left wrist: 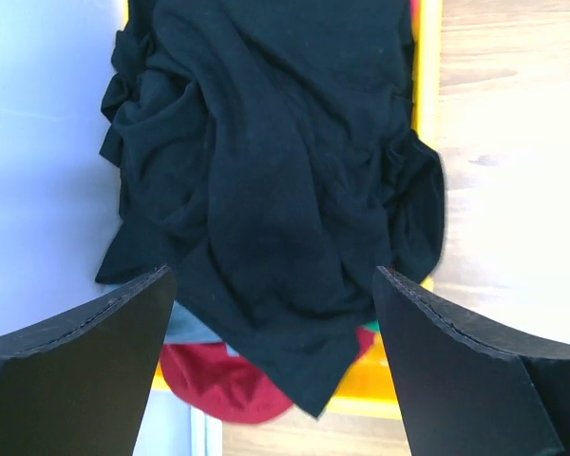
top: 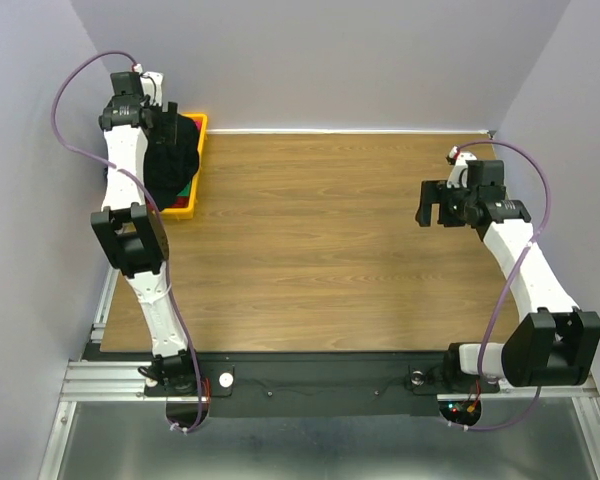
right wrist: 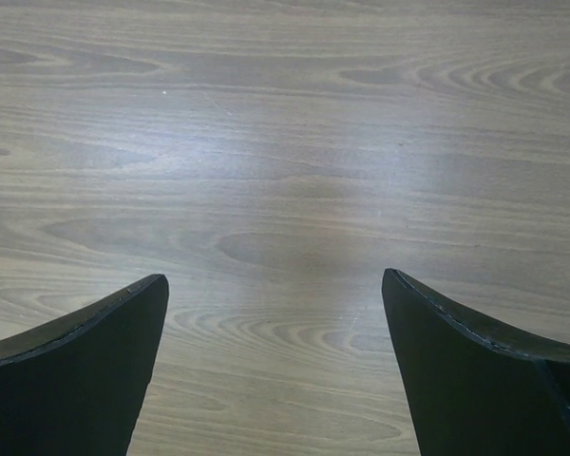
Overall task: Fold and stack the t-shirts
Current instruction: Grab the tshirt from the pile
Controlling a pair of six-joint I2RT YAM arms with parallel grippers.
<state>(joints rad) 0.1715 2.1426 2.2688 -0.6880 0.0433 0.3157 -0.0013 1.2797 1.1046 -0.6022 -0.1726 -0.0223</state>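
Top view: black t-shirt point(top: 176, 160) heaped in yellow tray point(top: 203, 124) at the table's point(top: 330, 250) far-left corner, hiding most of it. Left gripper point(top: 167, 126) over the heap, jaws lost against the dark cloth. Right gripper point(top: 435, 206) well apart, over wood

Left wrist: fingers spread wide, gripping nothing. Red t-shirt point(left wrist: 218, 388) pokes out beneath the black; grey-blue sliver point(left wrist: 185, 329) hard to make out

Right wrist: jaws apart, only wood grain
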